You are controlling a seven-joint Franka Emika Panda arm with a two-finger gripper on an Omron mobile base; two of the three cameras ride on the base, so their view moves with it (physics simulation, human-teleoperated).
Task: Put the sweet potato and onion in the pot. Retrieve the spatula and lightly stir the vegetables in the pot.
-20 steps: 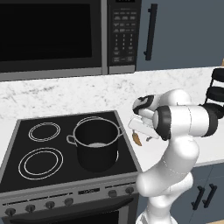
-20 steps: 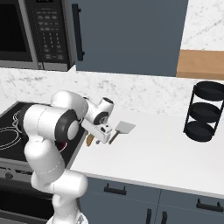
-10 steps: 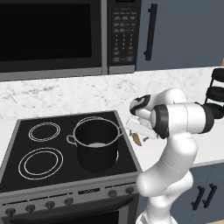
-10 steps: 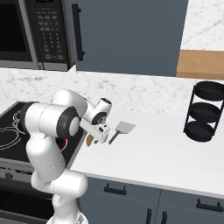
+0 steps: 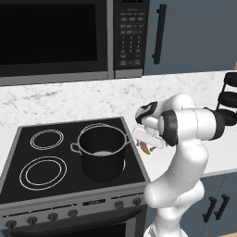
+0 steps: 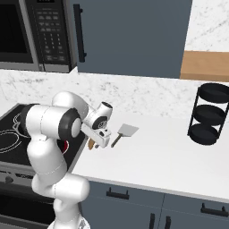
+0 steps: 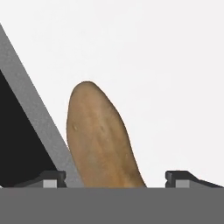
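Observation:
The sweet potato [image 7: 103, 140] is an orange-brown tuber lying on the white counter right beside the stove's edge [image 7: 37, 109]. My gripper [image 7: 118, 177] is open and low over it, one fingertip [image 7: 54, 177] on each side with clear gaps. The tuber's tip [image 5: 146, 150] pokes out below the hand [image 5: 147, 139], and it also peeks out under the hand [image 6: 91, 144] in the right base view. The dark grey pot [image 5: 102, 152] stands on the stove's front right burner, left of the hand. The spatula [image 6: 123, 134] lies on the counter just right of the gripper [image 6: 99, 136].
A black three-tier rack [image 6: 209, 114] stands at the counter's far right. The black stovetop [image 5: 41, 162] has two ringed burners on its left. A microwave [image 5: 69, 37] and a dark cabinet hang above. White counter stretches between the spatula and the rack.
The hand has dropped slightly and edged toward the stove, closing down over the sweet potato. The pot and the spatula have not moved.

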